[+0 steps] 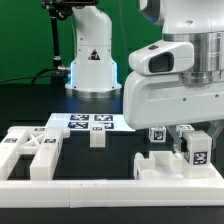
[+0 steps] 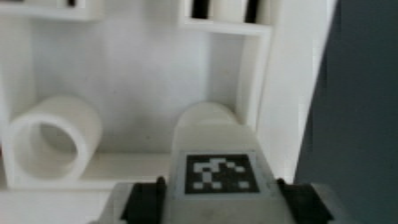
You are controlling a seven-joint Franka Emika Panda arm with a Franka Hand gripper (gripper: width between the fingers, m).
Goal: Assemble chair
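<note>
Wrist view: hand is part-closed, fingers apparently pressing both sides of the tagged leg, which sits right between them. Holed panel lies just beyond the hand. Check the grip is square and centred, then turn the leg to screw it into the panel.

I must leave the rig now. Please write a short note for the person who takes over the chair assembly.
Tool: fingers on both sides of a tagged piece; grip not certain.
Parts: notched piece at the exterior view's left, small block near the marker board, holed panel beside the tool.
Done: tagged piece stands in the panel's corner socket.
Left: apparently screwing it in and the rest of the assembly.
</note>
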